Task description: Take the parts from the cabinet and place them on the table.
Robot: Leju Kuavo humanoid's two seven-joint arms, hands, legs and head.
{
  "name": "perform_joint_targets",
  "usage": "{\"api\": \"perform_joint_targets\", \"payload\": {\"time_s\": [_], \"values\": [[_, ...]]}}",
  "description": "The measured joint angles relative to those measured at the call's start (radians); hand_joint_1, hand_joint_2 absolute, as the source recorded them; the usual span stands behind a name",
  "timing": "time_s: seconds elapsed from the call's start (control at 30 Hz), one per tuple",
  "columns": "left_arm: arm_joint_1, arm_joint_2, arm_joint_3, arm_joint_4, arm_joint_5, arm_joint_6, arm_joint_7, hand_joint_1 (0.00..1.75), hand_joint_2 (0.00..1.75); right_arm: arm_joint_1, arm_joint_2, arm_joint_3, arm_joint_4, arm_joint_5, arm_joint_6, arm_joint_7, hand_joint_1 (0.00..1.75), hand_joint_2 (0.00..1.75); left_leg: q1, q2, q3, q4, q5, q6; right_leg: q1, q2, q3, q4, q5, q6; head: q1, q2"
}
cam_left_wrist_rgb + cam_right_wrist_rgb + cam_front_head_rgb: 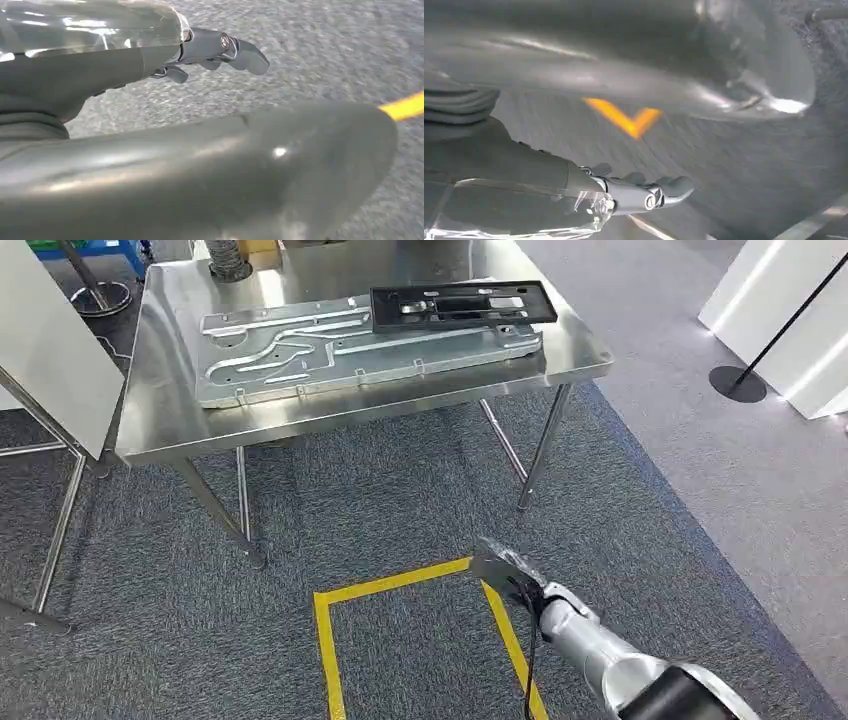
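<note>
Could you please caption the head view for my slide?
Silver panel and black tray lie on steel table; right robot hand hangs over carpet.

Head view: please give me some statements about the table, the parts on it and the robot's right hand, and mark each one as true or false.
1. A black frame part lies on the steel table. True.
2. The large silver metal panel lies on the carpet. False: it lies flat on the table, with the black frame part overlapping its far right end.
3. The right hand hangs above the yellow floor tape. True.
4. The right hand grips the black frame part. False: the hand is low over the carpet, well apart from the table, with nothing in its fingers.
</note>
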Motion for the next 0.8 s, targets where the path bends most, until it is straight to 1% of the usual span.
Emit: {"api": "perform_joint_targets", "payload": {"time_s": [0.03, 0.07, 0.1, 0.13, 0.17, 0.2, 0.23, 0.27, 0.3, 0.33, 0.37, 0.4, 0.43, 0.47, 0.5, 0.53, 0.57, 0.6, 0.63, 0.7, 0.73, 0.77, 0.8], "values": [[-0.002, -0.002, -0.002, 0.000, -0.007, 0.000, -0.001, 0.00, 0.00, 0.042, 0.000, -0.033, 0.003, -0.037, 0.008, 0.012, 0.00, 0.00, 0.001, -0.001, 0.002, -0.003, 0.007, -0.006, 0.000, -0.002, 0.001, -0.005, 0.007, -0.008, 0.000, 0.000], [-0.002, -0.003, -0.003, 0.000, -0.010, -0.001, -0.002, 0.00, 0.00, 0.089, 0.000, -0.063, 0.009, -0.068, 0.015, 0.020, 0.00, 0.00, -0.001, -0.004, -0.003, 0.001, 0.007, -0.011, -0.010, -0.009, 0.002, -0.017, 0.021, -0.016, 0.000, 0.000], [-0.002, -0.003, -0.004, 0.000, -0.015, -0.002, -0.003, 0.00, 0.00, 0.138, 0.000, -0.090, 0.014, -0.100, 0.022, 0.026, 0.00, 0.00, 0.001, -0.011, -0.012, 0.024, -0.032, -0.014, -0.008, -0.017, -0.002, -0.018, 0.028, -0.024, 0.000, 0.000], [0.000, -0.003, -0.008, 0.000, -0.015, -0.002, -0.002, 0.00, 0.00, 0.180, 0.000, -0.123, 0.017, -0.141, 0.030, 0.033, 0.00, 0.00, 0.001, -0.017, -0.033, 0.084, -0.094, -0.016, -0.007, -0.019, -0.010, -0.016, 0.034, -0.032, 0.000, 0.000], [0.002, -0.003, -0.011, 0.000, -0.016, -0.002, -0.002, 0.00, 0.00, 0.219, -0.003, -0.150, 0.019, -0.171, 0.035, 0.038, 0.00, 0.00, 0.002, -0.019, -0.059, 0.166, -0.152, -0.019, -0.006, -0.020, -0.020, -0.015, 0.040, -0.033, 0.000, 0.000], [0.003, -0.003, -0.013, 0.000, -0.017, -0.002, -0.002, 0.00, 0.00, 0.254, -0.006, -0.181, 0.022, -0.205, 0.042, 0.039, 0.00, 0.00, 0.001, -0.020, -0.083, 0.250, -0.192, -0.022, -0.005, -0.021, -0.030, -0.013, 0.046, -0.034, 0.000, 0.000], [0.003, -0.003, -0.015, 0.000, -0.018, -0.001, -0.003, 0.00, 0.00, 0.284, -0.006, -0.200, 0.024, -0.225, 0.047, 0.039, 0.00, 0.00, 0.001, -0.020, -0.095, 0.305, -0.205, -0.023, -0.003, -0.021, -0.040, -0.009, 0.049, -0.035, 0.000, 0.000], [0.003, -0.003, -0.017, 0.000, -0.020, 0.000, -0.003, 0.00, 0.00, 0.309, -0.007, -0.238, 0.026, -0.266, 0.056, 0.039, 0.00, 0.00, 0.001, -0.020, -0.086, 0.315, -0.195, -0.023, -0.002, -0.021, -0.049, -0.006, 0.052, -0.035, 0.000, 0.000], [0.002, -0.003, -0.018, 0.000, -0.023, 0.001, -0.003, 0.00, 0.00, 0.330, -0.007, -0.268, 0.028, -0.289, 0.060, 0.038, 0.00, 0.00, 0.001, -0.020, -0.050, 0.275, -0.172, -0.020, -0.001, -0.021, -0.055, -0.002, 0.055, -0.034, 0.000, 0.000], [0.002, -0.003, -0.018, 0.000, -0.026, 0.001, -0.003, 0.00, 0.00, 0.346, -0.007, -0.294, 0.029, -0.304, 0.062, 0.037, 0.00, 0.00, -0.003, -0.020, 0.007, 0.194, -0.141, -0.014, 0.000, -0.020, -0.059, 0.002, 0.056, -0.033, 0.000, 0.000], [-0.001, -0.003, -0.018, 0.000, -0.026, 0.001, -0.003, 0.00, 0.00, 0.357, -0.007, -0.314, 0.031, -0.312, 0.065, 0.037, 0.00, 0.00, -0.006, -0.020, 0.072, 0.094, -0.112, -0.003, 0.002, -0.018, -0.062, 0.006, 0.056, -0.033, 0.000, 0.000], [-0.005, -0.001, -0.018, 0.000, -0.026, 0.001, -0.003, 0.00, 0.00, 0.364, -0.007, -0.329, 0.031, -0.315, 0.066, 0.037, 0.00, 0.00, -0.014, -0.021, 0.119, 0.015, -0.113, 0.014, -0.003, -0.018, -0.064, 0.010, 0.057, -0.032, 0.000, 0.000], [-0.007, 0.002, -0.018, 0.000, -0.026, 0.003, -0.004, 0.00, 0.00, 0.368, -0.007, -0.341, 0.031, -0.317, 0.067, 0.037, 0.00, 0.00, -0.018, -0.018, 0.138, -0.015, -0.119, 0.016, 0.002, -0.019, -0.070, 0.015, 0.059, -0.025, 0.000, 0.000], [-0.009, 0.000, -0.019, 0.000, -0.027, 0.003, -0.005, 0.00, 0.00, 0.372, -0.007, -0.352, 0.032, -0.319, 0.067, 0.037, 0.00, 0.00, -0.023, -0.019, 0.133, -0.016, -0.114, 0.014, -0.005, -0.022, -0.070, 0.016, 0.063, -0.019, 0.000, 0.000], [-0.010, 0.000, -0.019, 0.000, -0.028, 0.003, -0.005, 0.00, 0.00, 0.374, -0.007, -0.362, 0.033, -0.325, 0.067, 0.038, 0.00, 0.00, -0.025, -0.020, 0.133, -0.019, -0.114, 0.016, -0.007, -0.021, -0.071, 0.015, 0.066, -0.014, 0.000, 0.000], [-0.009, 0.000, -0.019, 0.000, -0.029, 0.003, -0.005, 0.00, 0.00, 0.375, -0.007, -0.375, 0.033, -0.339, 0.067, 0.038, 0.00, 0.00, -0.025, -0.020, 0.131, -0.023, -0.110, 0.022, -0.007, -0.021, -0.071, 0.010, 0.071, -0.008, 0.000, 0.000], [-0.008, -0.001, -0.020, 0.000, -0.033, 0.003, -0.005, 0.00, 0.00, 0.376, -0.007, -0.389, 0.034, -0.349, 0.065, 0.038, 0.00, 0.00, -0.012, -0.020, 0.135, -0.042, -0.097, 0.027, 0.001, -0.020, -0.071, 0.011, 0.071, -0.002, 0.000, 0.000], [-0.012, -0.003, -0.023, 0.000, -0.036, 0.003, -0.005, 0.00, 0.00, 0.379, -0.002, -0.403, 0.034, -0.357, 0.062, 0.038, 0.00, 0.00, -0.011, -0.020, 0.136, -0.049, -0.088, 0.030, -0.006, -0.012, -0.078, 0.027, 0.049, 0.003, 0.000, 0.000], [-0.015, -0.003, -0.025, 0.000, -0.036, 0.003, -0.005, 0.00, 0.00, 0.382, 0.003, -0.414, 0.035, -0.363, 0.061, 0.038, 0.00, 0.00, -0.009, -0.018, 0.131, -0.050, -0.083, 0.036, -0.009, -0.008, -0.100, 0.079, 0.008, 0.007, 0.000, 0.000], [-0.016, -0.005, -0.031, 0.000, -0.038, 0.003, -0.006, 0.00, 0.00, 0.389, 0.012, -0.433, 0.037, -0.367, 0.057, 0.039, 0.00, 0.00, -0.009, -0.020, 0.120, -0.048, -0.077, 0.034, -0.020, -0.005, -0.168, 0.240, -0.074, 0.020, 0.000, 0.000], [-0.014, -0.007, -0.035, 0.000, -0.039, 0.003, -0.006, 0.00, 0.00, 0.394, 0.019, -0.438, 0.040, -0.367, 0.054, 0.040, 0.00, 0.00, -0.009, -0.020, 0.114, -0.045, -0.075, 0.032, -0.025, -0.005, -0.194, 0.305, -0.097, 0.026, 0.000, 0.000], [-0.014, -0.007, -0.037, 0.000, -0.039, 0.003, -0.005, 0.00, 0.00, 0.399, 0.024, -0.443, 0.041, -0.368, 0.051, 0.040, 0.00, 0.00, -0.006, -0.020, 0.108, -0.040, -0.073, 0.029, -0.031, -0.005, -0.197, 0.320, -0.091, 0.032, 0.000, 0.000], [-0.014, -0.008, -0.039, 0.000, -0.040, 0.003, -0.005, 0.00, 0.00, 0.401, 0.029, -0.448, 0.042, -0.368, 0.050, 0.040, 0.00, 0.00, -0.004, -0.020, 0.103, -0.035, -0.073, 0.027, -0.037, -0.005, -0.175, 0.284, -0.065, 0.037, 0.000, 0.000]]}}
